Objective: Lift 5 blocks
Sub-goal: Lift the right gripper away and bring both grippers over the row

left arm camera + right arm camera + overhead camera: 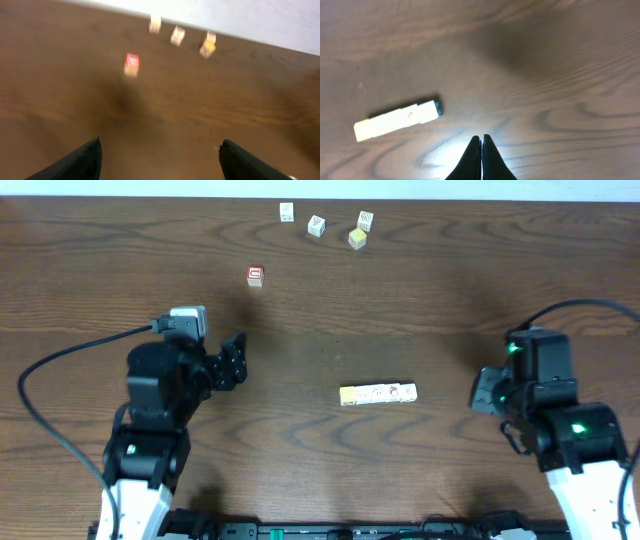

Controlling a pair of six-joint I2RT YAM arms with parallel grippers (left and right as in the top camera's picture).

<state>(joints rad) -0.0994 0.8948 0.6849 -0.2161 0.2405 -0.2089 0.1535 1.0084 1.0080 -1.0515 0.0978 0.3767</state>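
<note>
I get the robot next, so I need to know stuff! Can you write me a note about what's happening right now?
Left gripper: open, empty, pointing toward the far blocks.
Right gripper: shut, empty, close to the row.
Blocks: a row of blocks lies end to end on the table, between the two arms. Four loose blocks sit near the far edge. The red cube is not part of the job.
Done: nothing is lifted.
Left: every block is on the table, so all the lifting is yet to do.
</note>
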